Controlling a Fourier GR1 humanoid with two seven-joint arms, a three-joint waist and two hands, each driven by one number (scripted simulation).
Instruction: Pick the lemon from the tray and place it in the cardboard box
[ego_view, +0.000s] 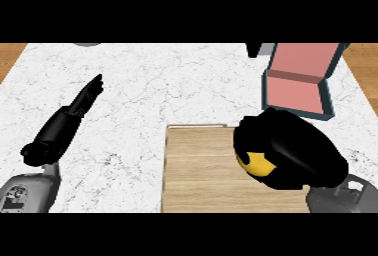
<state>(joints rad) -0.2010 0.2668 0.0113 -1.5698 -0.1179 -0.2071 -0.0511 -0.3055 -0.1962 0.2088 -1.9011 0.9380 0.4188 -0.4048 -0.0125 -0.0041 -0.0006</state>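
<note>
1. right hand, nearest the view's lower edge, curls its fingers round the lemon, whose yellow shows at the hand's left side.
2. under that hand lies the pale wooden tray; beyond the hand stands the cardboard box, open, pink inside with dark teal walls.
3. left hand, fingers straight, rests well left over the white marbled counter.
4. wood floor borders the counter; no writing is readable.
</note>
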